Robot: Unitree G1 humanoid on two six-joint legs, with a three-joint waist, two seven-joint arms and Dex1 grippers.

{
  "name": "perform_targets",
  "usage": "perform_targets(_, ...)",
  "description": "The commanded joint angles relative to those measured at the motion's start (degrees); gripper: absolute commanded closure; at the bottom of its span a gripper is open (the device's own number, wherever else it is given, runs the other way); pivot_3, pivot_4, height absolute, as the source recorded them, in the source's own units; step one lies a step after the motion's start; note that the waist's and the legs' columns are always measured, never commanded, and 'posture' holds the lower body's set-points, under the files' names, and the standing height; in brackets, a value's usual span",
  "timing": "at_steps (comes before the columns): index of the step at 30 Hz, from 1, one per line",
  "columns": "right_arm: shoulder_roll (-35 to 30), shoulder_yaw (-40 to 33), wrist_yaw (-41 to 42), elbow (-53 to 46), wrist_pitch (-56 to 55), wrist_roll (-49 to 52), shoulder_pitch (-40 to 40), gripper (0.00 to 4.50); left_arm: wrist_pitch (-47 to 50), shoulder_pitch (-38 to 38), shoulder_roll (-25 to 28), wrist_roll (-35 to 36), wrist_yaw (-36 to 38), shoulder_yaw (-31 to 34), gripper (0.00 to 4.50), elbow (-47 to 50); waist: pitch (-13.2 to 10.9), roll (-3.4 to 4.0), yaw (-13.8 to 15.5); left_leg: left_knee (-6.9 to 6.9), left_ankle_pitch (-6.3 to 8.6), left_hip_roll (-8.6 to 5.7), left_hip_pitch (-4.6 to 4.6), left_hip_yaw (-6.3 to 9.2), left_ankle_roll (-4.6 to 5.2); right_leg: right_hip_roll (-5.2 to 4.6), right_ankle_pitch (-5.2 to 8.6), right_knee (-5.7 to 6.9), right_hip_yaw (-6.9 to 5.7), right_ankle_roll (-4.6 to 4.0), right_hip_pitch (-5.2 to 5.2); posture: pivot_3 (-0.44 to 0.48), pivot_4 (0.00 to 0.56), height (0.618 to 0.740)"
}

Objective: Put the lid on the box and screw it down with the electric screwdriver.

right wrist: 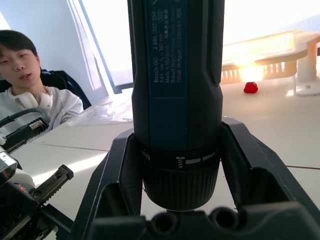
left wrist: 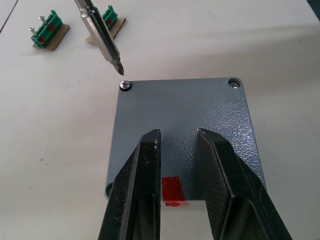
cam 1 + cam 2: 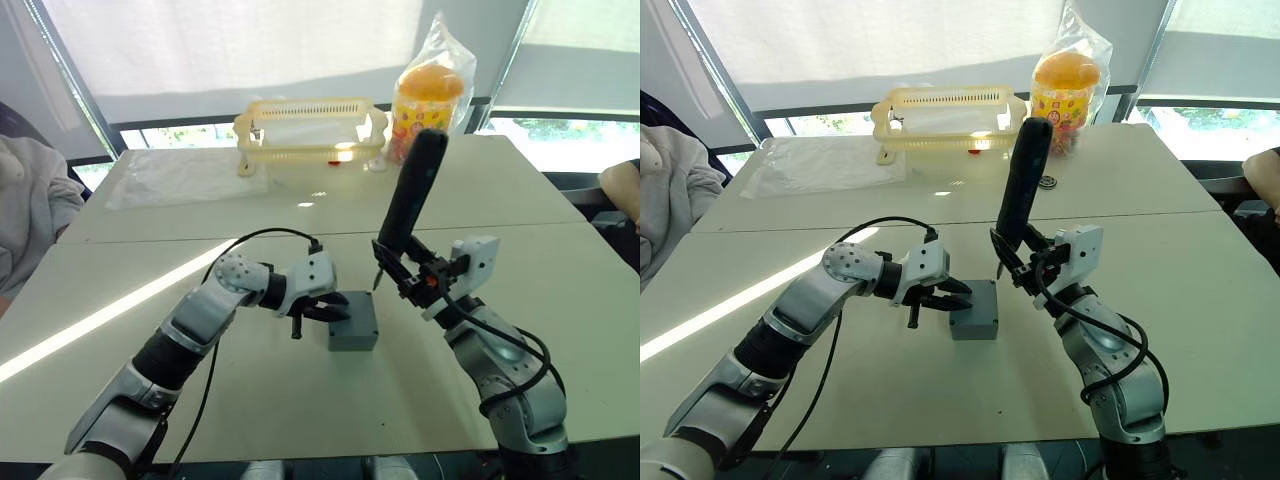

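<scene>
The lid (image 2: 182, 132) already sits on the box (image 3: 353, 322) under the slightly parted left claw (image 2: 178, 165), while the right claw (image 3: 408, 268) grips the screwdriver (image 3: 411, 190), its bit just off a corner screw (image 2: 125, 85), so the screwing looks unfinished.

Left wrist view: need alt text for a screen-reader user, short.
A square grey textured plastic lid sits on the grey box, seen from above between the left pincer's two black fingers, which are spread apart over it. The thin metal bit of the electric screwdriver hangs just above the screw in one far corner; two small green terminal blocks lie on the white table.
</scene>
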State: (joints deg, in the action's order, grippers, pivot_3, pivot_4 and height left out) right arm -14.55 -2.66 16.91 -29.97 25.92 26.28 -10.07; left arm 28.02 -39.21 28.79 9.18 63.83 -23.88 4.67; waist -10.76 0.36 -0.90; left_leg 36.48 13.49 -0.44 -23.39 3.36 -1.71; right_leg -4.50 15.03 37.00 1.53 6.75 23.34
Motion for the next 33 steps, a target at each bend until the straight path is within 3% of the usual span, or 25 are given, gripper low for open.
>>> perform_targets(1, 0.26, -0.2, -0.39, -5.75, -0.3, 1.71, -2.12, 2.72, 0.48, 1.24, 0.97, -1.57, 0.53, -1.66, 3.37, -0.25, 0.0, 0.0, 0.01, 0.0, 0.0, 0.0, 0.0, 0.0, 0.0, 0.0, 0.0, 0.0, 0.0, 0.0, 0.0, 0.0, 0.15, 0.74)
perform_targets(33, 0.37, 0.71, 0.24, -3.66, -1.55, 0.52, -0.55, 2.72, 1.16, 1.3, 0.92, -1.33, 0.39, -1.51, 3.37, 0.51, 0.01, -0.01, 0.0, 0.0, 0.0, 0.0, 0.0, 0.01, 0.0, 0.0, 0.0, 0.0, 0.0, 0.0, 0.0, 0.0, 0.15, 0.74)
